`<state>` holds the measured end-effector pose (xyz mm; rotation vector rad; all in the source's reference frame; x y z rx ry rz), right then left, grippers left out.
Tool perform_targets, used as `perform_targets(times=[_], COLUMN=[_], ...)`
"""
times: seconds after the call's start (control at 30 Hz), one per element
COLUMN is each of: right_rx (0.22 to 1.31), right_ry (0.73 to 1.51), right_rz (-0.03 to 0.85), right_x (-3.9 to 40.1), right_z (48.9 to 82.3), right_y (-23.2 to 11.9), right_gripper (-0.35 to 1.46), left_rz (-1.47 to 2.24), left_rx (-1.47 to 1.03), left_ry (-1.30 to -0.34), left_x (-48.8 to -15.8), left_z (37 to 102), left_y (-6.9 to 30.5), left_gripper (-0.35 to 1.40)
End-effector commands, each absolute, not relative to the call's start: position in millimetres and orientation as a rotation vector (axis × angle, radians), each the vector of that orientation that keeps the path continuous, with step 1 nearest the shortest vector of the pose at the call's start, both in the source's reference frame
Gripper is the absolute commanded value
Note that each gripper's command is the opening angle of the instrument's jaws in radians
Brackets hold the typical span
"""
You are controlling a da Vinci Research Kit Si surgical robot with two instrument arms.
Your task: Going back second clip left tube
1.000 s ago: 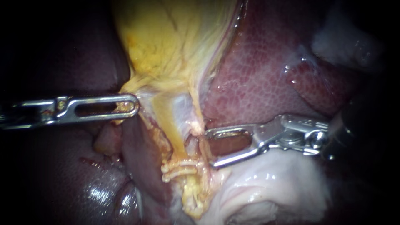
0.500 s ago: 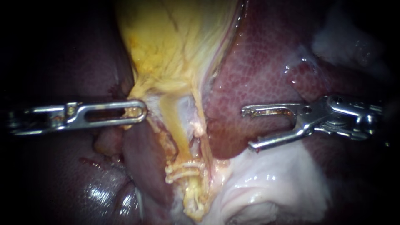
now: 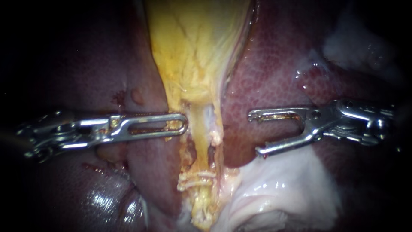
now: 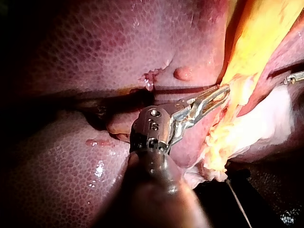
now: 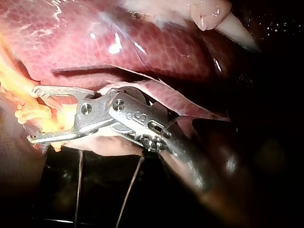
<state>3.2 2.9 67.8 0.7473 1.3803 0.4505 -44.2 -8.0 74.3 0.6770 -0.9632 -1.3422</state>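
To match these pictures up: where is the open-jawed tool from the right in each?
Endoscope view: right instrument enters from the right, jaws open over the liver, clear of the yellow tissue.
Left wrist view: right instrument shows only as a tip beyond the yellow tissue.
Right wrist view: right instrument in front, yellow tissue ahead of its open jaws.
Shared landmark: the yellow tissue.
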Motion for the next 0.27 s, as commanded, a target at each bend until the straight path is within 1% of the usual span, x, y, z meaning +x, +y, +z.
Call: perform_targets(times=[0.03, 0.27], right_rx=[0.747, 0.747], right_ry=[1.381, 1.381], right_rz=[0.450, 0.451], right_x=[3.2, 3.3], right_z=[67.7, 67.6], right_y=[3.0, 3.0], right_gripper=[0.60, 0.60], left_rz=[-1.342, -1.341], left_rx=[0.678, 0.680], left_ry=[-0.963, -0.963], left_x=[-44.2, -44.0], left_z=[74.3, 74.3], left_y=[-8.0, -7.9], left_gripper=[-0.35, -0.35])
